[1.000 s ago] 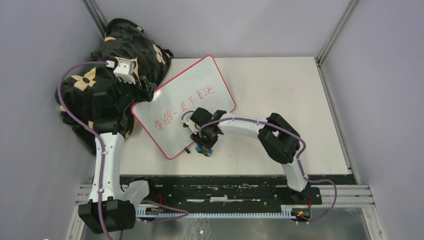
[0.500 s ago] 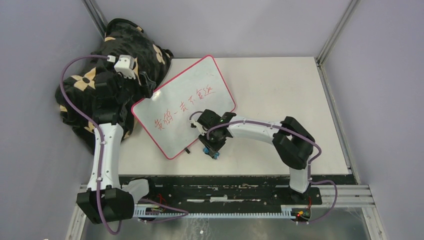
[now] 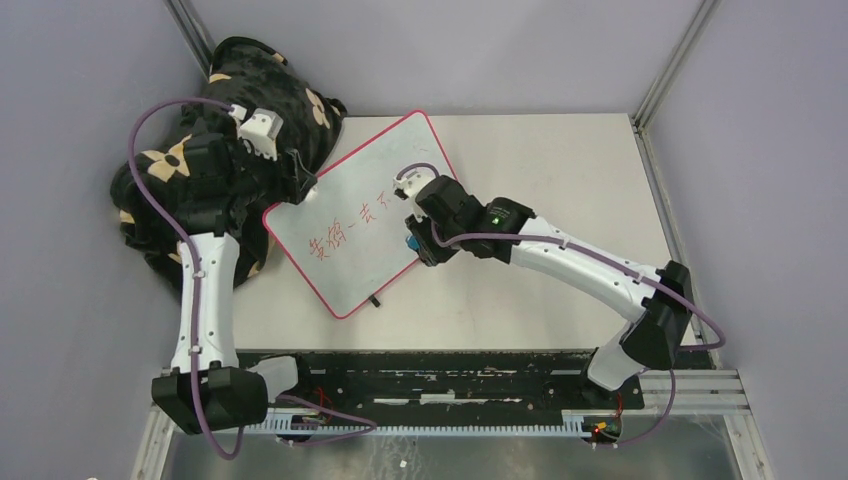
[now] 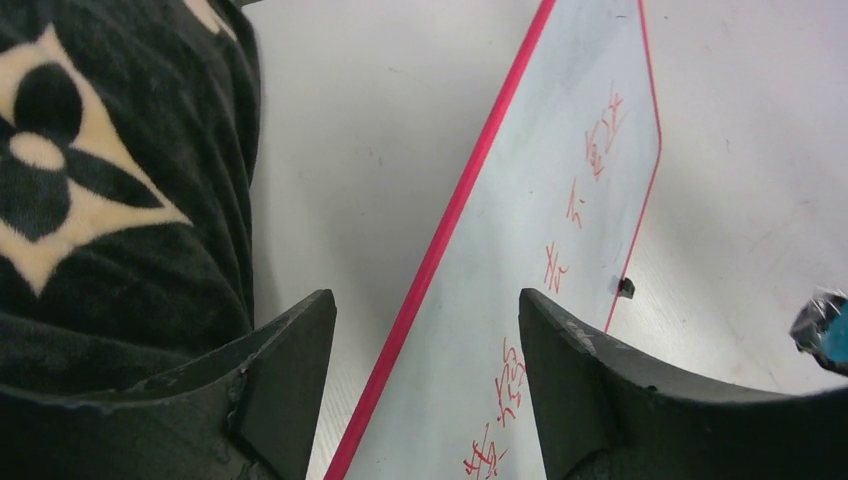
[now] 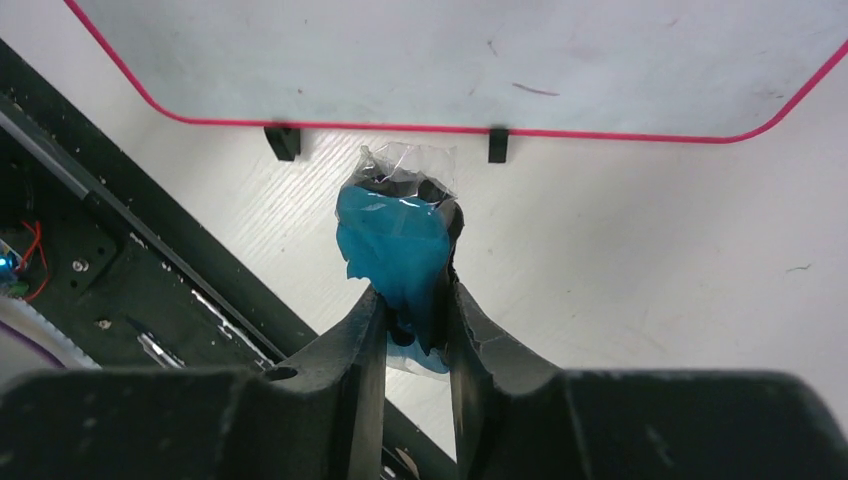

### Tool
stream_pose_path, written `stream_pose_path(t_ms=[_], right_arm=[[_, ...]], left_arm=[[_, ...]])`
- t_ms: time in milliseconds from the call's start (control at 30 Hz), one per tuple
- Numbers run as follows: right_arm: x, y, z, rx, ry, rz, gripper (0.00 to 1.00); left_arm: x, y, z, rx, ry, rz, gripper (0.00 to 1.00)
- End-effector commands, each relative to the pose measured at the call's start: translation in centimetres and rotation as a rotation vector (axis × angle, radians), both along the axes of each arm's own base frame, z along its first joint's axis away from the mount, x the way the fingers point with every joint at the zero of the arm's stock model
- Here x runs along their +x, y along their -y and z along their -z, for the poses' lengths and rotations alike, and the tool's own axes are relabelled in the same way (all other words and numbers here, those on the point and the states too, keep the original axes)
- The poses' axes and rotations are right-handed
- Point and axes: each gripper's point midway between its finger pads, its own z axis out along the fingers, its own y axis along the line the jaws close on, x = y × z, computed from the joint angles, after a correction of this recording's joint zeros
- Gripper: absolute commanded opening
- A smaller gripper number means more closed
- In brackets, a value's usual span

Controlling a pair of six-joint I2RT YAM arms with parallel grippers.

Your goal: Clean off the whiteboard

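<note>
**Position:** The whiteboard [image 3: 345,275] lies askew on the table [image 3: 560,200], left of centre. Its upper-left edge is beside a black flower-patterned blanket [image 3: 250,90]. Red handwriting [image 3: 365,220] crosses it, unwiped.

**Right gripper** [image 5: 415,300]: clamped on a blue eraser [image 5: 390,240] (wrapped in clear film) at the board's right side, near the edge bearing two black feet [image 5: 283,142]. The eraser is not in contact with the surface.

**Left gripper** [image 4: 425,300]: jaws apart, astride the red rim [image 4: 440,250], gripping nothing.

**Recommendation:** Pinch the rim first to steady the board. Then press the eraser flat and sweep along the writing — overlapping passes, even pressure.
</note>
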Motion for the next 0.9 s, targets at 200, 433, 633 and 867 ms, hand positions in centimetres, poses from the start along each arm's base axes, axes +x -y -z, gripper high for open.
stream_pose_path(t_ms=[200, 433, 633, 867], right_arm=[[3.5, -3.1, -3.7, 0.048, 0.127, 0.015, 0.01], [3.9, -3.0, -4.4, 0.040, 0.152, 0.003, 0.01], [4.6, -2.4, -3.7, 0.027, 0.146, 0.026, 0.01], [5.0, -1.9, -3.1, 0.018, 0.138, 0.036, 0.01]], left_arm=[[-0.5, -0.1, -2.5, -0.030, -0.048, 0.332, 0.73], [-2.1, -3.1, -1.2, 0.018, -0.154, 0.417, 0.70], [-4.5, -3.0, 1.0, 0.024, -0.201, 0.432, 0.69], [-6.4, -2.1, 3.5, -0.013, -0.249, 0.458, 0.68]])
